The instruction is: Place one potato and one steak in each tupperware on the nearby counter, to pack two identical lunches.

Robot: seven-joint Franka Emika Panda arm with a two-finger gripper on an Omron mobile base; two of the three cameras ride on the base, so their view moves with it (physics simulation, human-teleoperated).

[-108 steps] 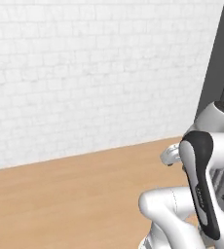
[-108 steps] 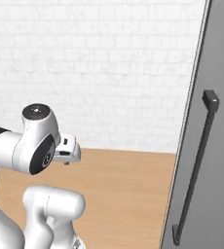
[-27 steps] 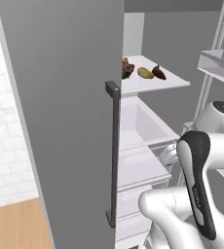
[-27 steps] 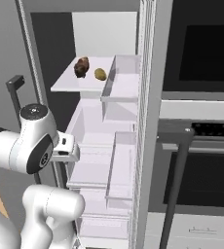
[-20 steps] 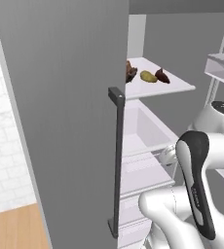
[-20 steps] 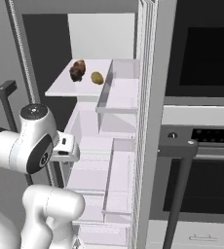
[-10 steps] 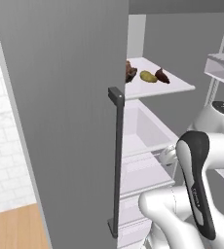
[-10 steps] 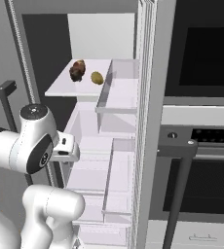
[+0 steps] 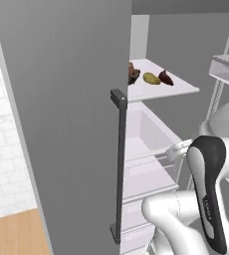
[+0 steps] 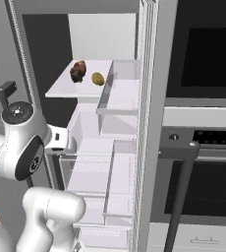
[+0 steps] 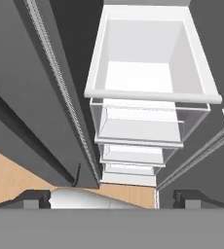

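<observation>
1. Dark finger tips (image 11: 36, 199) of the claw (image 11: 106, 200) are seen at the bottom of the hand view, set wide apart and released, with nothing held between them.
2. White glossy links and dark joints of the arm are folded close to the base, the elbow raised in front of the open fridge; the hand is pointed down along the stacked drawers.
3. Below the claw, a white box-shaped drawer (image 11: 150, 58) with thin translucent walls is shown, and further drawers are stepped beneath it.
4. A flat white fridge shelf (image 9: 159, 89) (image 10: 68, 86) is carried higher up; on it an oval yellow-brown potato (image 9: 151, 78) (image 10: 98, 78) is laid just beside a lumpy dark reddish-brown steak (image 10: 77, 71) (image 9: 133, 73). Another dark brown piece (image 9: 166, 77) lies on the potato's other side.
5. The matte grey fridge door (image 9: 61, 119) is stood open, fitted with a slim dark bar handle (image 9: 119, 164).
6. Black glass oven fronts (image 10: 203, 54) with a grey bar handle (image 10: 181, 192) are set beside the fridge.
7. Light wood-grain floor (image 9: 14, 234) is seen low by the door.
</observation>
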